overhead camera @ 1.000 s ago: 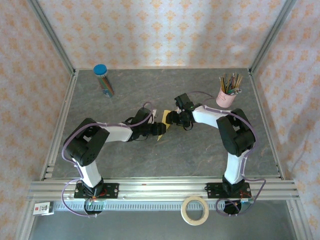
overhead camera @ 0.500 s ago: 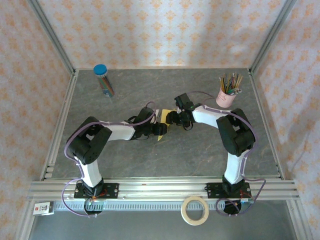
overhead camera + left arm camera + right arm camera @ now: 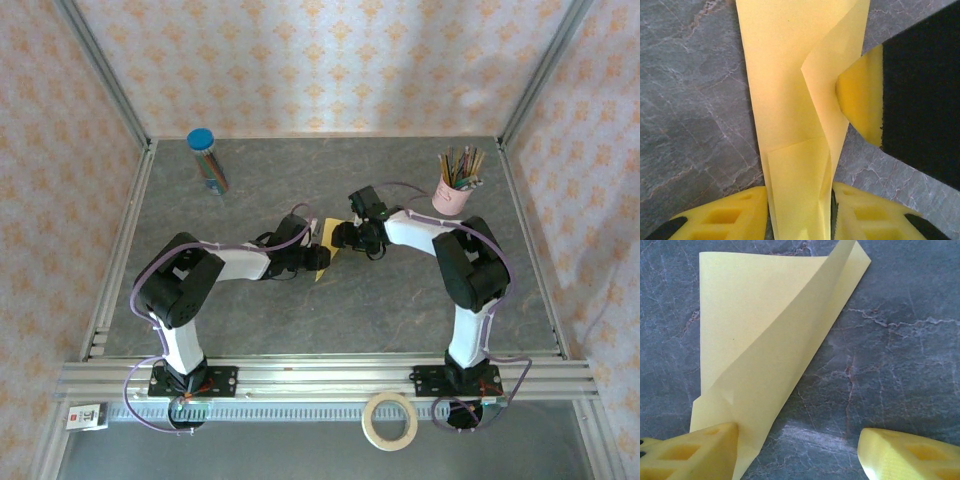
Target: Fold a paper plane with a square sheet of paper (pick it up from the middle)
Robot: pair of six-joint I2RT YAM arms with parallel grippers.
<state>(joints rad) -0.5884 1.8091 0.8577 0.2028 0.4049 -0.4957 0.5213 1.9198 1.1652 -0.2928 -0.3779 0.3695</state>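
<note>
Mid-fold: the yellow sheet point(image 3: 785, 75), narrowed to a dart, lies mid-counter point(image 3: 900, 340). Left gripper point(image 3: 800, 212) jaws flank its tip; a true grip I cannot tell. Right gripper point(image 3: 797, 450) jaws released, one finger against a raised flap. Likely next: press that flap flat

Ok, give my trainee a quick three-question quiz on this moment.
1. True or false: the right claw is clamped shut on the paper.
2. What stands at the table's far right corner? A) stapler B) pink cup of pencils C) water bottle
3. Fill in: the paper's narrow end sits between the jaws of the ___ claw.
Key: 1 false, jaws wide open; 2 B; 3 left claw.
</note>
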